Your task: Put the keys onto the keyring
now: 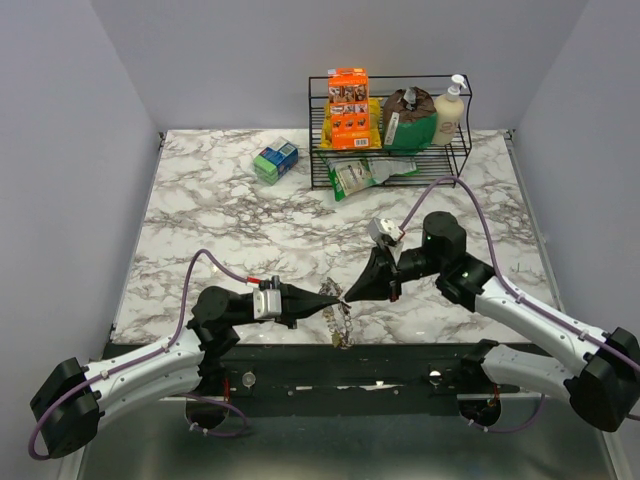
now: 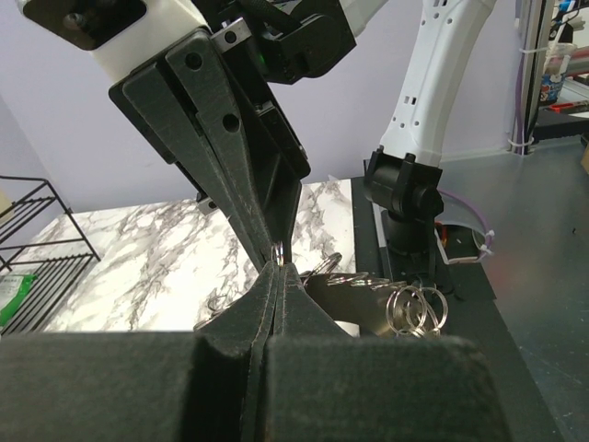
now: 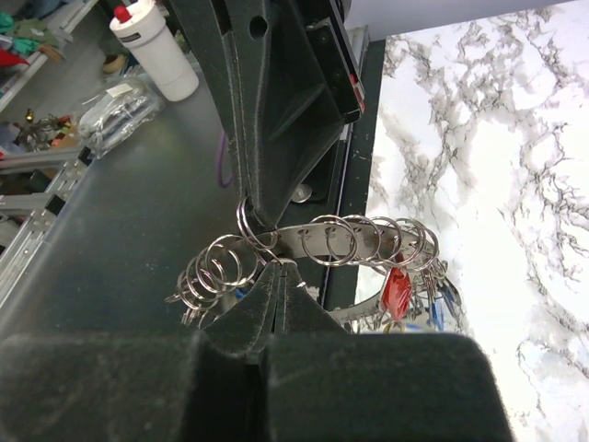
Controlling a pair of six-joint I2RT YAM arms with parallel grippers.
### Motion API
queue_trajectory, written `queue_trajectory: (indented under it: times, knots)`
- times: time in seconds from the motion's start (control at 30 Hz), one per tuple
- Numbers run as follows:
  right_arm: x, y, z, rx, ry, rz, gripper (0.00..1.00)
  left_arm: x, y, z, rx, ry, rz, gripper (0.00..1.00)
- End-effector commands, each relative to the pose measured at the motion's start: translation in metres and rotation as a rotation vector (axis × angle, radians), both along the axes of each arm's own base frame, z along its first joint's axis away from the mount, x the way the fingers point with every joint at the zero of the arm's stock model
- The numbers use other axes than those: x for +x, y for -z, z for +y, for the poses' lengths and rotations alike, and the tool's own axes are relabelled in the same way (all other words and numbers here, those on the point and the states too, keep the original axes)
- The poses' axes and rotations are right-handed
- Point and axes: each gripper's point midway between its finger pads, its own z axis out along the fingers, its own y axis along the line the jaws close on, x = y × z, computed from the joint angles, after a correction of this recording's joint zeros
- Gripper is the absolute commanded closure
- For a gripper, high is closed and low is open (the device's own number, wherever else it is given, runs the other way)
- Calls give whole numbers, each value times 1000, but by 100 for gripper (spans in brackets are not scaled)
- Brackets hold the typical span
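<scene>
Keyring (image 3: 313, 241), keys (image 3: 398, 287) dangling, hung over the surface's (image 1: 220, 200) near edge, left pincer (image 1: 325, 300) and right pincer (image 1: 350, 293) both clamped on it tip-to-tip; threading seemingly under way, next needing a key's loop slid along.

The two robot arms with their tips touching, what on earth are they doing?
Two robot arms are handling a keyring between them. The left gripper and the right gripper are both shut, tips meeting, and each seems to pinch it, so it hangs in the air at the near edge of the table. Small split rings are threaded along it, and keys with red and blue heads dangle at one end.
</scene>
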Motion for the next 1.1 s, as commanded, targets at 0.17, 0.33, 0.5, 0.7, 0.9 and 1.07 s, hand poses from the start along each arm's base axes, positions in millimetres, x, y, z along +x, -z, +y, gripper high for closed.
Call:
queue_trajectory:
  times: [0.17,0.33,0.5,0.7,0.9,1.07]
  knots:
    - [3,13,2,-23,-10,23,99,-10,-35,5,-104,32,-78,100]
    - [5,10,4,-22,-5,28,99,-9,-33,3,-96,35,-71,100]
    - [6,6,1,-16,36,2,83,-8,-31,2,-93,34,-68,100]
    - [10,-5,-6,7,123,-61,59,-9,-29,4,-85,29,-66,100]
    - [4,-23,-12,49,124,-109,41,-10,-30,6,-86,30,-69,100]
    - [-6,-33,-11,78,62,-97,36,-11,-30,5,-87,34,-68,100]
